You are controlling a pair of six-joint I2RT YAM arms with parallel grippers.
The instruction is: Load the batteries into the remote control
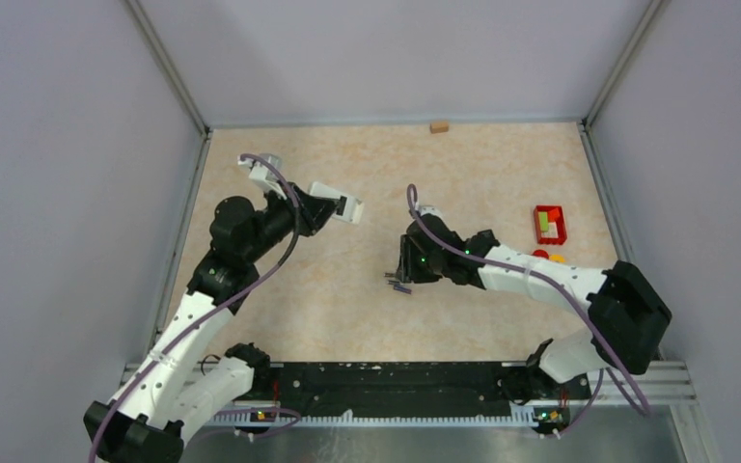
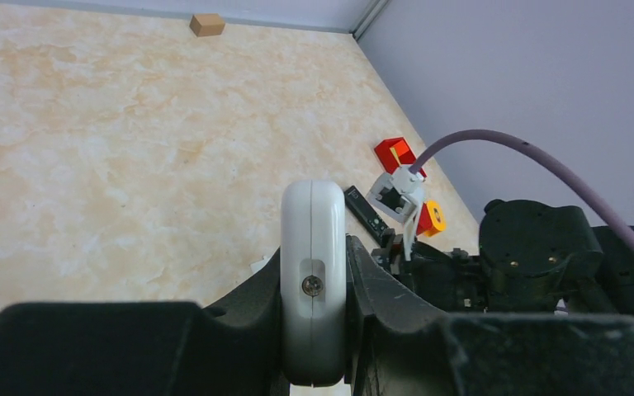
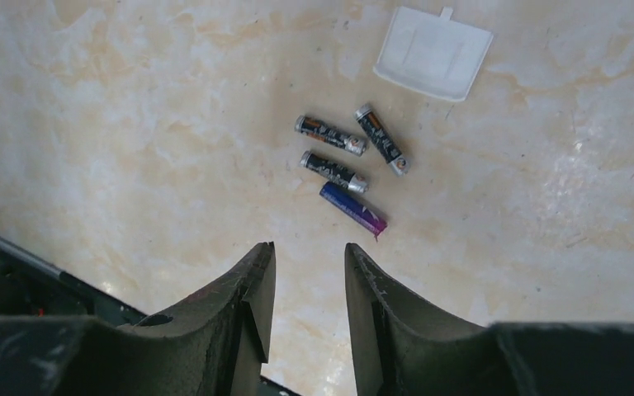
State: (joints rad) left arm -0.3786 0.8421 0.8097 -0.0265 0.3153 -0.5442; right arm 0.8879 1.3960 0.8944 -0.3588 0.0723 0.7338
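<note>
My left gripper (image 1: 320,210) is shut on a white remote control (image 1: 338,202) and holds it above the table at the left centre. In the left wrist view the remote (image 2: 314,247) stands edge-on between the fingers (image 2: 380,285), a screw showing on its end. Several batteries (image 3: 336,171) lie close together on the table, dark with silvery ends, and one of them is purplish (image 3: 353,209). My right gripper (image 3: 309,256) is open and empty, hovering just short of them. In the top view the batteries (image 1: 400,285) lie just under the right gripper (image 1: 407,267).
A white battery cover (image 3: 433,52) lies flat beyond the batteries. A red bin (image 1: 549,224) and small red and yellow pieces (image 1: 546,256) sit at the right. A brown block (image 1: 438,126) lies by the back wall. Grey walls enclose the table.
</note>
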